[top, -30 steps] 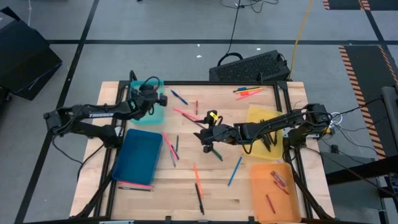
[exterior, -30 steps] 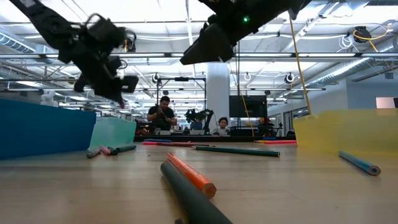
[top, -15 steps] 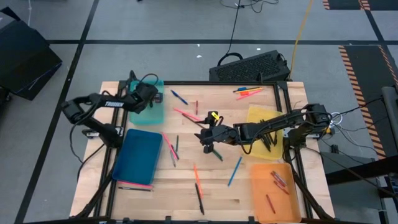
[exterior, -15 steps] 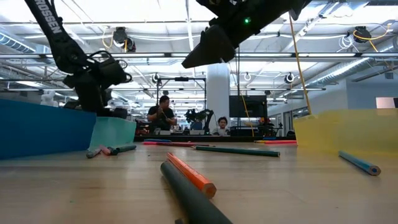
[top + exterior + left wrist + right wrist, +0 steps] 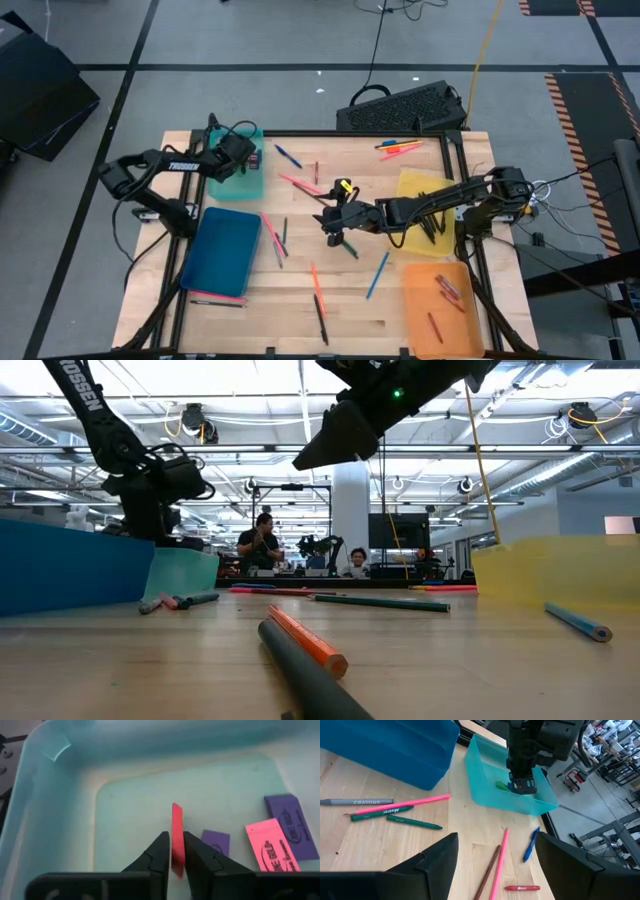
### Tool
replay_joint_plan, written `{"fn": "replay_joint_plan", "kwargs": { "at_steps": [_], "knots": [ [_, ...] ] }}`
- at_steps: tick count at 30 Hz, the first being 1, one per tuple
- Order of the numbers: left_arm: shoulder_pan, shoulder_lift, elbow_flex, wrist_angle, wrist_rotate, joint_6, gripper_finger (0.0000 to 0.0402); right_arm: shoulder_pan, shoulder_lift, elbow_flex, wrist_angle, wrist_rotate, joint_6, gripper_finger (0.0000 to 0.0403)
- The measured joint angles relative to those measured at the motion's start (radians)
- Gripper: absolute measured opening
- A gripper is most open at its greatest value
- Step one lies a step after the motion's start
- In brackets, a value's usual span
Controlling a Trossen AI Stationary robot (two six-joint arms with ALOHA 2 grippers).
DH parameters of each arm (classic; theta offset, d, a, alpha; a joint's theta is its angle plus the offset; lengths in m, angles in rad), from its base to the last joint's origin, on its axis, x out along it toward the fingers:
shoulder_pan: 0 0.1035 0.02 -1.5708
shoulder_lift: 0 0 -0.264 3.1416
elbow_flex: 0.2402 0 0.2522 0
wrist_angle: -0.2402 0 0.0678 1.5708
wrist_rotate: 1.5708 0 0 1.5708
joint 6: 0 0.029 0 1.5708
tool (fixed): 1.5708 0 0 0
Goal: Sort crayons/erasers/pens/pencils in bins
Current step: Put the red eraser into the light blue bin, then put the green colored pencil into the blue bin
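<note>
1. Overhead, you had the left gripper (image 5: 243, 157) down over the teal bin (image 5: 247, 183) at the table's far left, while the right gripper (image 5: 335, 222) hung above the middle of the table among scattered pens and pencils. The dark blue bin (image 5: 225, 250) lay just nearer than the teal one, the yellow bin (image 5: 420, 190) sat under the right arm, and the orange bin (image 5: 440, 300) in the near right corner held a few crayons (image 5: 447, 290).

2. From table height, you could see the left gripper (image 5: 150, 495) lowered behind the teal bin's (image 5: 185, 575) wall, its fingertips hidden. The right gripper (image 5: 335, 435) hung high above the table. An orange pencil (image 5: 305, 640) lay against a dark pencil (image 5: 310, 680) close to the camera, and a blue pencil (image 5: 575, 620) lay in front of the yellow bin (image 5: 555, 570).

3. Through the left wrist camera, your left gripper (image 5: 173, 851) was pinched on a thin red eraser (image 5: 177, 835), standing on edge inside the teal bin (image 5: 65, 780). On the bin floor lay a small purple eraser (image 5: 216, 842), a pink eraser (image 5: 269, 851) and a larger purple eraser (image 5: 291, 822).

4. Through the right wrist camera, your right gripper (image 5: 496, 855) had its fingers spread wide with nothing between them. Beyond it lay a pink pencil (image 5: 402, 804), two green crayons (image 5: 415, 822), a grey crayon (image 5: 357, 802) and a red crayon (image 5: 522, 888).
</note>
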Motion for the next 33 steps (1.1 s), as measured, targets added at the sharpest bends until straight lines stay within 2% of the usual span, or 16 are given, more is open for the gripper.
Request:
{"fn": "replay_joint_plan", "kwargs": {
  "at_steps": [10, 17, 19, 25, 33],
  "knots": [
    [-0.002, -0.036, 0.005, -0.069, 0.057, 0.033, 0.0129, 0.0, 0.0, 0.0, -0.042, 0.0, 0.033, 0.0257],
    [-0.068, -0.219, 0.058, -0.237, 0.06, 0.066, 0.0148, -0.001, 0.0, 0.0, -0.041, 0.0, 0.034, 0.0257],
    [-0.111, -0.286, 0.066, -0.252, 0.061, 0.082, 0.0146, -0.001, 0.0, 0.0, -0.041, 0.0, 0.033, 0.0257],
    [-0.29, -0.417, 0.068, -0.205, 0.162, 0.175, 0.0137, -0.001, 0.0, 0.0, -0.046, 0.0, 0.034, 0.0258],
    [-0.574, -0.406, 0.068, -0.062, 0.182, 0.315, 0.0136, -0.001, 0.0, 0.0, -0.102, 0.001, 0.091, 0.0258]
  ]
}}
